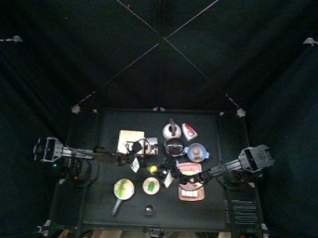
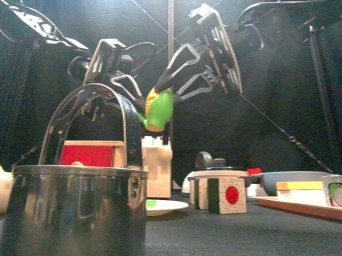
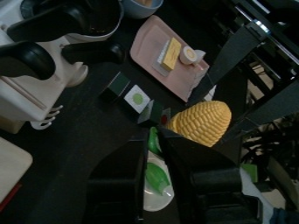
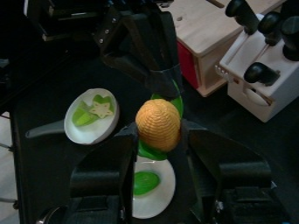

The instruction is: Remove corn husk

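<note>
Black curtains ring the cluttered tabletop [image 1: 106,177], above which, at mid-frame, the right hand [image 4: 156,150] clamps the corn [image 4: 158,125] while the left hand [image 3: 158,166] pinches the corn husk [image 2: 159,108]; peeling looks underway, calling next for a pull apart.

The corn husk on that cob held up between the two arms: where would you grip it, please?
Grip the green leaf of the corn husk cupped against the yellow cob, coming from the leaf's side, opposite the right gripper. The bare cob is rounded; the leaf is curved and cupped against its side.
</note>
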`<action>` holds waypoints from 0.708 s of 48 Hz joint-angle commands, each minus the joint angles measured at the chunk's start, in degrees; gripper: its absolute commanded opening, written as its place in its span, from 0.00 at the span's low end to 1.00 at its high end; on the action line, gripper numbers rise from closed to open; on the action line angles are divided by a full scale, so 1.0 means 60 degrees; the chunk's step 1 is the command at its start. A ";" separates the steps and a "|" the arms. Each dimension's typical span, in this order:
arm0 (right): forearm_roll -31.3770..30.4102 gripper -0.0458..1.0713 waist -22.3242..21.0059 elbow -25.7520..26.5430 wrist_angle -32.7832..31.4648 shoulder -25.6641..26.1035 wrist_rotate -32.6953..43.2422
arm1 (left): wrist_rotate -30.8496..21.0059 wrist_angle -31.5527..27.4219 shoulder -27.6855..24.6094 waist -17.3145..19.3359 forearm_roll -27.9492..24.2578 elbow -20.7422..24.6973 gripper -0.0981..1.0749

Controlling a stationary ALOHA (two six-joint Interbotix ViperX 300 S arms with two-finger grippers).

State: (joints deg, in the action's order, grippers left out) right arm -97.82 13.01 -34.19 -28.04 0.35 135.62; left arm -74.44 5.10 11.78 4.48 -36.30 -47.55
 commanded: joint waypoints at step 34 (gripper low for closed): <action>-0.0161 0.57 0.0103 -0.0015 -0.0132 0.0308 -0.0029 | 0.0059 0.0103 0.0234 0.0894 -0.0278 -0.0469 0.45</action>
State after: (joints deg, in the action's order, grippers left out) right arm -98.44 13.45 -34.80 -28.48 0.35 135.53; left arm -74.18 5.27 12.13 9.49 -37.35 -50.89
